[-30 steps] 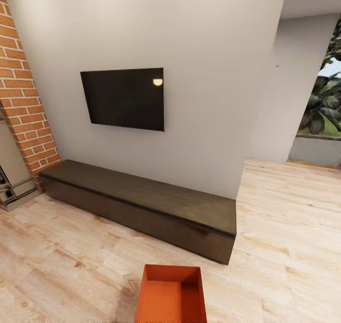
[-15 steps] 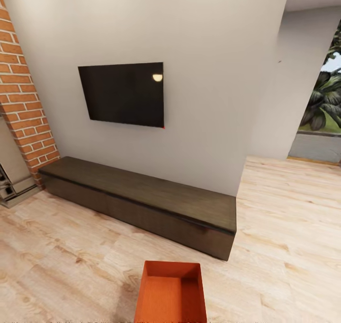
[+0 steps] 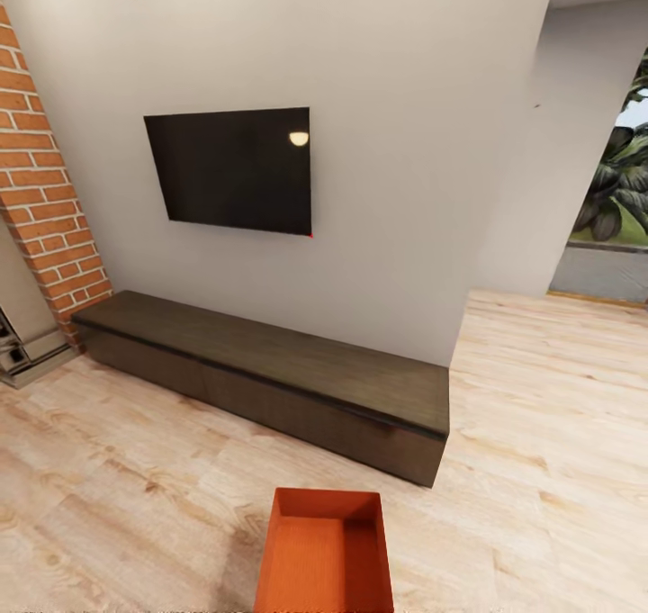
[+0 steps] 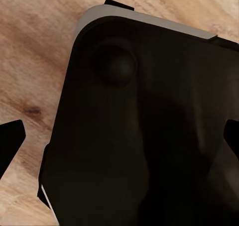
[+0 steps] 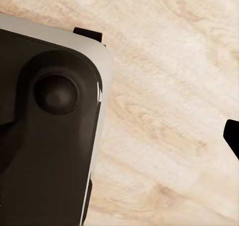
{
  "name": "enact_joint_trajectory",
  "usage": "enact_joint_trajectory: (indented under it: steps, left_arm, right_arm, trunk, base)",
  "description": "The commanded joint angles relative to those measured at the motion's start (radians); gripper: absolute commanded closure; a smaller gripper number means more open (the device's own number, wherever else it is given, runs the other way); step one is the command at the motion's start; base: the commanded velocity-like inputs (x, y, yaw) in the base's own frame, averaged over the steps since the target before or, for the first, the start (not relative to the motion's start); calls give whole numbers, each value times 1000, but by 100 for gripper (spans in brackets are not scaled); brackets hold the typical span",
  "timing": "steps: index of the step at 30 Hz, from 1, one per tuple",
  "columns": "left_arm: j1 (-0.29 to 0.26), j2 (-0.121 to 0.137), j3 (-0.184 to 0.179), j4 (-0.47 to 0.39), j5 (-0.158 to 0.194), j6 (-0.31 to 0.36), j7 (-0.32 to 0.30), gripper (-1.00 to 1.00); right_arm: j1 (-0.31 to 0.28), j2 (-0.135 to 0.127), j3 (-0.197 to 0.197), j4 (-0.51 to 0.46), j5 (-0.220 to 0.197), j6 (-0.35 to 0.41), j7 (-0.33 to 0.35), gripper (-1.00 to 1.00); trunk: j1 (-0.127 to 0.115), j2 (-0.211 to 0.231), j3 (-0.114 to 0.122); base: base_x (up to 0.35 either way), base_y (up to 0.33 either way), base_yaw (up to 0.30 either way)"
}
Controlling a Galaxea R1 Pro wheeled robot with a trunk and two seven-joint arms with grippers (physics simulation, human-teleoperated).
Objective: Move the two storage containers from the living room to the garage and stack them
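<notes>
Both grippers hang low over the robot's own dark base, and neither holds anything. In the left wrist view the left gripper (image 4: 119, 139) has its dark fingertips (image 4: 9, 136) at the far left and right edges of the frame, spread wide with nothing between them but the base housing (image 4: 139, 136) underneath. In the right wrist view only one tip of the right gripper (image 5: 232, 135) shows, at the right edge — whether it is spread or closed cannot be told. The arms look tucked down for driving, clear of the furniture.

Outward from there, one orange-red storage container (image 3: 325, 554) sits at the bottom centre of the head view, open side up, on the light wood-plank floor (image 3: 126, 496) just ahead of the robot — probably lined up for a pickup, though nothing touches it. Beyond it a long dark low cabinet (image 3: 270, 374) runs along the cream wall, well apart from the bin. A black TV (image 3: 232, 170) hangs above it, with a brick column (image 3: 45, 199) at the left edge. This is the living room, so the haul to the garage looks barely begun.
</notes>
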Motion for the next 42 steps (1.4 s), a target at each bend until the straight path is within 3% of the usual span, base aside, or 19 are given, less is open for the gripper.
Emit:
enact_joint_trajectory:
  steps: [1, 42]
  left_arm:
    - [0, 0, 1, 0, 4, -3, 1, -100]
    - [0, 0, 0, 0, 4, -3, 1, -100]
  right_arm:
    - [-1, 0, 9, 2, -10, -5, -1, -100]
    - [-1, -1, 9, 2, -6, -5, -3, -100]
  trunk:
    - [0, 0, -3]
    - [0, 0, -69]
  base:
    - [0, 0, 0]
    - [0, 0, 0]
